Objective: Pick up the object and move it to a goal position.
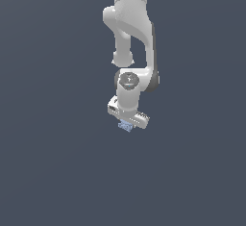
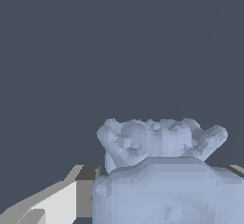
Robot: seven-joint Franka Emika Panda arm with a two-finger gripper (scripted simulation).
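The white, smooth-shelled robot arm (image 1: 129,23) reaches straight down in the exterior view, ending in its white claw (image 1: 128,122), and directly under the claw's body peeks the small pale blue, bumpy-edged blocky lump (image 1: 125,126) that the task is about. In the wrist view that pale blue lump (image 2: 162,170) fills the near part of the picture, very close to the camera, with a pale grey finger (image 2: 57,201) showing just beside it; the other finger is mostly hidden behind the lump, with part of it showing at the right edge. The lump sits right between where the fingers would be, so the claw looks to be closed on it, though the contact itself is not visible and I cannot tell for certain. The flat dark grey-blue bench (image 1: 53,172) shows no shadow or edge that would reveal whether the lump rests on it or hangs clear. My judgement is that reaching and most likely grasping are done, while lifting, if not begun, and carrying to the goal remain. No goal marker is visible in either view.
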